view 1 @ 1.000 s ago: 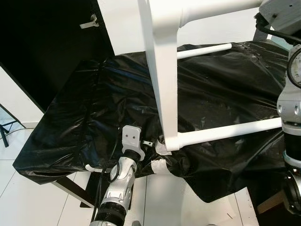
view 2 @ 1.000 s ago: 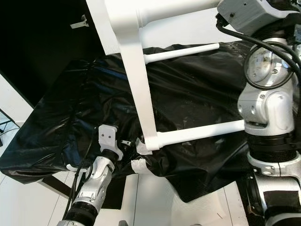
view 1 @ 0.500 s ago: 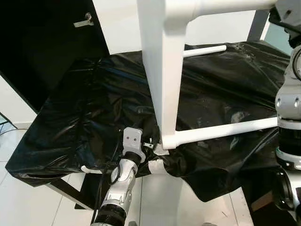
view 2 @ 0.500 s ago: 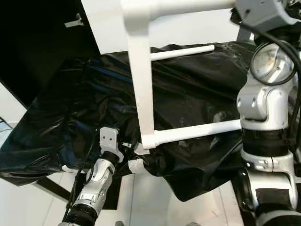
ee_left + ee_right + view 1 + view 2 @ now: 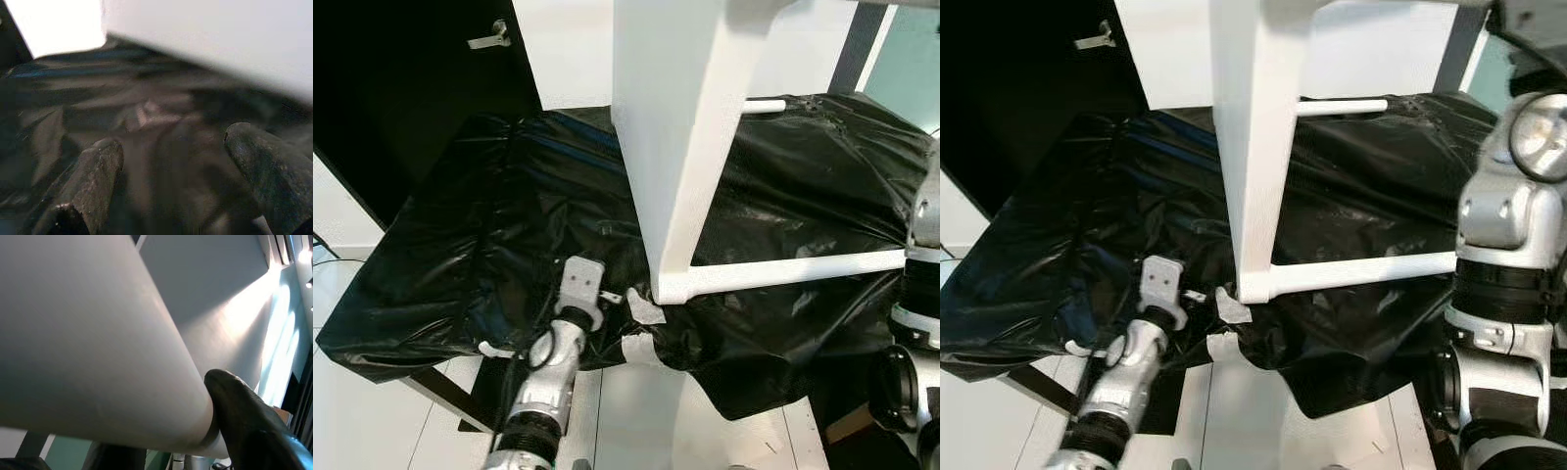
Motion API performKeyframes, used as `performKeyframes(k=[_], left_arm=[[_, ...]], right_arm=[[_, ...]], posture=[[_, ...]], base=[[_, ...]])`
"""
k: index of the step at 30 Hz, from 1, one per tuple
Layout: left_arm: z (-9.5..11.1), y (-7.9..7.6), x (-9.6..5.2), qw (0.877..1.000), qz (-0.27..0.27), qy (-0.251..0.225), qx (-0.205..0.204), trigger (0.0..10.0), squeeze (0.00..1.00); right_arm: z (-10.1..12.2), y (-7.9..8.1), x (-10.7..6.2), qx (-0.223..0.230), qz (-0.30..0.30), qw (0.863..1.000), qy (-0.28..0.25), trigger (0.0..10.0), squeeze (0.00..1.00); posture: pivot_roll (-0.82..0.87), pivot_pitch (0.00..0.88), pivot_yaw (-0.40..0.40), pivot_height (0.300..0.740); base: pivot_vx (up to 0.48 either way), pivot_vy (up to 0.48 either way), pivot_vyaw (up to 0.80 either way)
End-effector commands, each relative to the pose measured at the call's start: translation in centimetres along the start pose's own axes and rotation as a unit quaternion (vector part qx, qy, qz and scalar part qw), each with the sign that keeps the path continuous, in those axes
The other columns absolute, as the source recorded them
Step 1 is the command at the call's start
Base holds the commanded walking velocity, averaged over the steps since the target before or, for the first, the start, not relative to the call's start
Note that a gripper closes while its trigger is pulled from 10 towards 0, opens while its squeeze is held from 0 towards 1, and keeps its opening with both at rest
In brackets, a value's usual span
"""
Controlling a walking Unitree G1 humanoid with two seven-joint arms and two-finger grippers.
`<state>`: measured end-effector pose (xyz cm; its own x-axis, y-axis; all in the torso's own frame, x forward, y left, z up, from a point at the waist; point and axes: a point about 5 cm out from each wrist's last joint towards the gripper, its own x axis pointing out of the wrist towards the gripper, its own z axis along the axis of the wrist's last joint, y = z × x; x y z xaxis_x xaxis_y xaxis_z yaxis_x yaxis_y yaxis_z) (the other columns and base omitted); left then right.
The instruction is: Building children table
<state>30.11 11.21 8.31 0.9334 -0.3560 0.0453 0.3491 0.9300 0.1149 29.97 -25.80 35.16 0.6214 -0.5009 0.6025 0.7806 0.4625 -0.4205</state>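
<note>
Both arms forward, right gripper [image 5: 195, 450] raised

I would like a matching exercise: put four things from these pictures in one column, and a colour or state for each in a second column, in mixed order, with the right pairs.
Things:
1. frame
2. sheet
3. left gripper
4. right gripper

States:
A. black, crinkled, draped over the table
B. shut on a white bar
C. white, standing upright on the sheet
D. open, low over the sheet near the frame's foot

Pairs: 1-C, 2-A, 3-D, 4-B
</note>
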Motion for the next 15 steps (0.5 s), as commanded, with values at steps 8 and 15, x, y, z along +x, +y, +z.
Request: performKeyframes(k=[8, 15], left_arm=[[0.3, 5.0, 0.2, 0.960, 0.278, 0.018, -0.012, 10.0, 0.00], [-0.7, 4.4, -0.2, 0.960, 0.277, 0.037, -0.032, 10.0, 0.00]], right_arm=[[-6.3, -0.3, -0.3, 0.118, -0.001, 0.978, 0.173, 0.0, 0.00], [-11.4, -0.1, -1.7, 0.156, -0.032, 0.946, 0.284, 0.0, 0.00]], posture=[[0.03, 0.000, 0.086, 0.740], [0.04, 0.000, 0.081, 0.740]], base=[[0.000, 0.000, 0.00], [0.000, 0.000, 0.00]])
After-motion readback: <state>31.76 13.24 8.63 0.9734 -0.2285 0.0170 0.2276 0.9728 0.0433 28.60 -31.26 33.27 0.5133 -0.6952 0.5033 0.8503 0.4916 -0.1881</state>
